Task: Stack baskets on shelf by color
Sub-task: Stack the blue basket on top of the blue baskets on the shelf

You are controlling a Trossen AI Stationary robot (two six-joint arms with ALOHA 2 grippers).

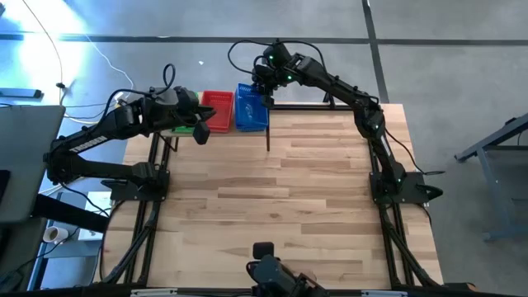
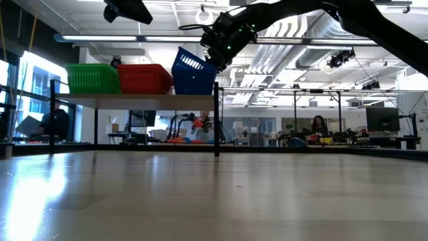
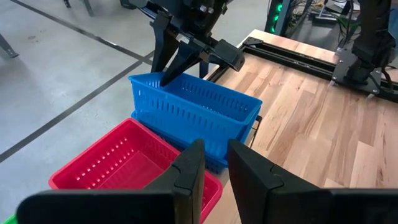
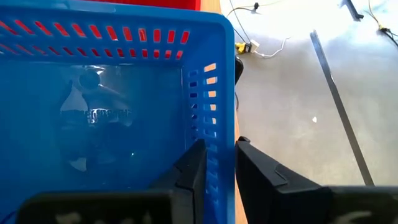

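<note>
From above, the shelf [image 1: 247,132] at the far edge of the table [image 1: 272,198] carries a green basket [image 1: 183,128] largely hidden under the left arm, a red basket [image 1: 218,109] and a blue basket [image 1: 250,107] side by side. The right gripper [image 1: 266,92] sits at the blue one's far end; the left gripper [image 1: 200,132] hangs over the near edge of the shelf by the red and green ones.

At table height, green, red and blue stand in a row on the shelf, the blue basket [image 2: 192,72] tilted, one end raised by the right gripper [image 2: 215,57].

The left wrist camera shows its own fingers [image 3: 189,171] slightly apart, holding nothing, above the red basket [image 3: 118,163]; the blue basket seems to sit askew on another blue one beneath, though that is hard to confirm.

The right wrist camera shows that gripper's fingers [image 4: 194,168] pinching the blue basket's end wall [image 4: 208,112].

Judging by this, the sorting is nearly finished; the last blue basket needs seating flat and letting go.
</note>
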